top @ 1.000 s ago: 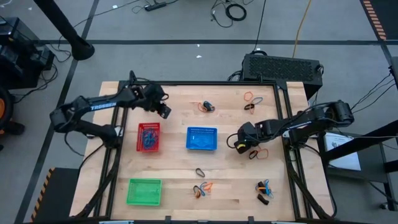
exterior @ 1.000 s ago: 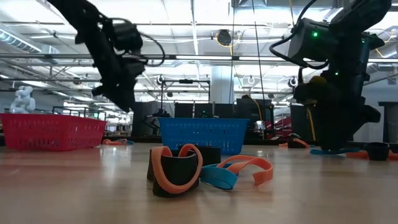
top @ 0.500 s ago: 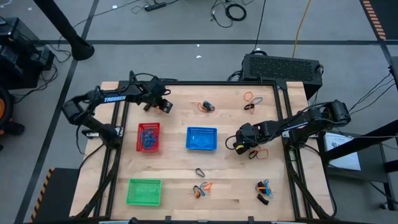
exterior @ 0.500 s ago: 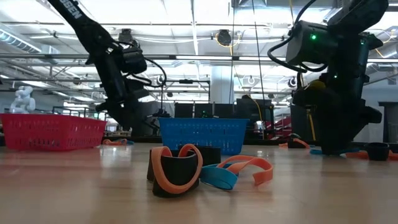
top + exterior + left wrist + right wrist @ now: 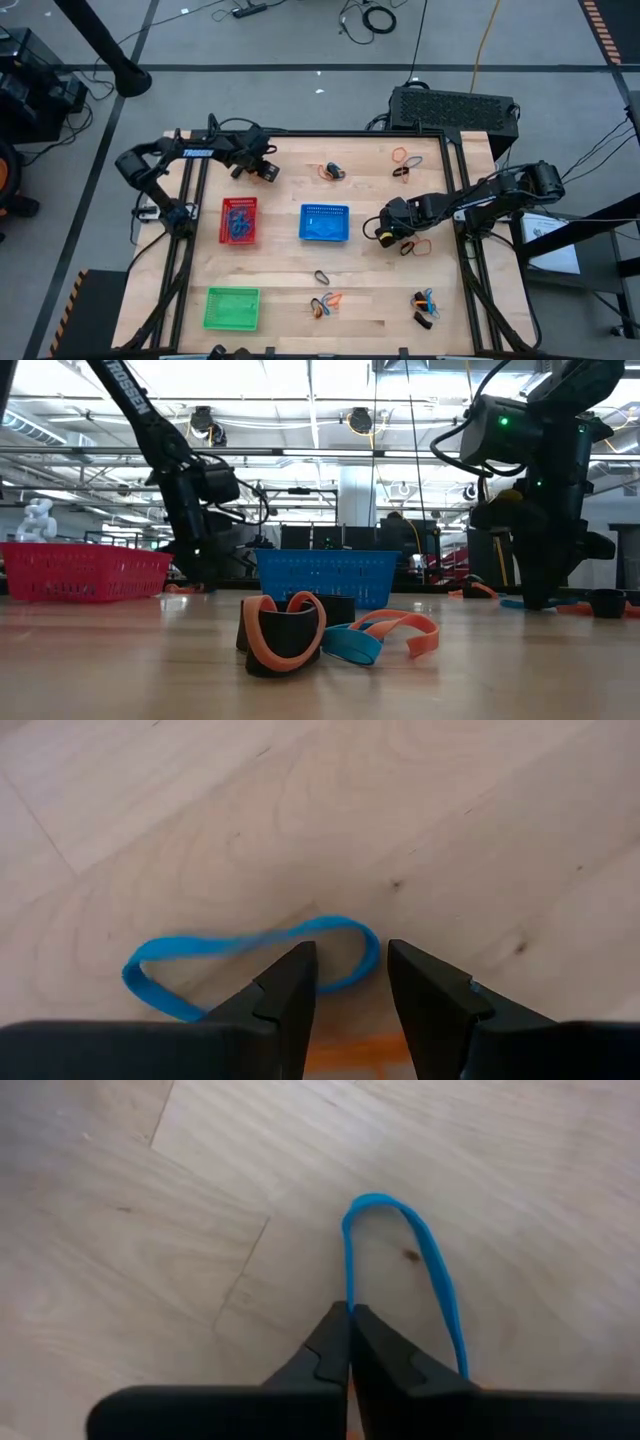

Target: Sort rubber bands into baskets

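Right gripper [image 5: 349, 1342]: low over the table [image 5: 370, 300] just right of the blue basket [image 5: 324, 223], fingers pressed together and pinching one side of a blue rubber band [image 5: 430, 1270], whose loop lay flat on the wood ahead of the fingertips; an orange band [image 5: 421, 246] lay just beside that gripper in the high view. Left gripper [image 5: 350, 982]: at the table's far left, beyond the red basket [image 5: 239, 220], fingers apart with a narrow gap, set over the near edge of a second blue band [image 5: 215, 958] lying flat on the boards; nothing was gripped between them, and a patch of orange showed below the gap, too blurred to tell what it was. Red basket: held a heap of blue bands. Blue basket: at the table's middle; contents not clear enough to tell. Green basket [image 5: 232, 308]: at the near left corner, well apart from both grippers. Loose bands: an orange-and-black pair [image 5: 332, 171] near the far edge; an orange loop with a black one [image 5: 403, 160] to its left; a black loop [image 5: 322, 276] near the blue basket; a mixed black, orange and blue cluster [image 5: 300, 630] near the front middle; another mixed cluster [image 5: 425, 305] at the near right corner.
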Robot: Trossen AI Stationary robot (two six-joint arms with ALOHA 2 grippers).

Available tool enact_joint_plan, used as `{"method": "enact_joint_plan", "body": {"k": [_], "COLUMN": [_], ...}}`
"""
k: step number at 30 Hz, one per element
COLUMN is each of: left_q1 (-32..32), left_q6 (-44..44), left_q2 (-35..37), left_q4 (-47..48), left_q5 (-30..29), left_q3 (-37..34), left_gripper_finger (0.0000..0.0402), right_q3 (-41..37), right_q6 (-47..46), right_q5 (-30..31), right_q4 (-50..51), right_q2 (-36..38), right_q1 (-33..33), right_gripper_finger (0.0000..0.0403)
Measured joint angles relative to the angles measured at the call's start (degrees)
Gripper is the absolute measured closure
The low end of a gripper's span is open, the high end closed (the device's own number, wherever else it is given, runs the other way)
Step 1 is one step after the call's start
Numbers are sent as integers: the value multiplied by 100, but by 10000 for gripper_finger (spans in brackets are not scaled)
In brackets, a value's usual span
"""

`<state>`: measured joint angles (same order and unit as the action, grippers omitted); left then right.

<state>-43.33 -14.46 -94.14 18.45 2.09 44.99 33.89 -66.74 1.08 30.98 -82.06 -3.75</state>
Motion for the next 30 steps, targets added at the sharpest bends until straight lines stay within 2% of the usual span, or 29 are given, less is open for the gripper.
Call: {"method": "enact_joint_plan", "body": {"k": [4,8,10,15,19,25,30], "left_q1": [7,-4,25,93,150,464,787], "left_q6": [227,436,446,434,433,431,288], "left_q2": [-14,-18,-18,-27,43,797,1651], "left_q4": [-48,-41,-2,42,195,205,646], "left_q5": [-67,110,109,216,252,373,480], "left_q3": [-4,-4,-4,0,74,228,228], "left_gripper_finger": [265,274,296,388,397,399,400], "right_q3": [0,0,0,0,0,-2,-11], "right_q6": [26,70,135,166,251,373,452], "right_q5": [-39,-55,-55,-14,6,150,247], "right_q4": [7,4,-5,-33,-60,-74,-137], "right_q2": [-2,0,-2,0,0,1,96], "right_q1": [-2,-2,-2,-9,-9,-17,-20], "right_gripper_finger": [402,402,402,403,403,403,403]}}
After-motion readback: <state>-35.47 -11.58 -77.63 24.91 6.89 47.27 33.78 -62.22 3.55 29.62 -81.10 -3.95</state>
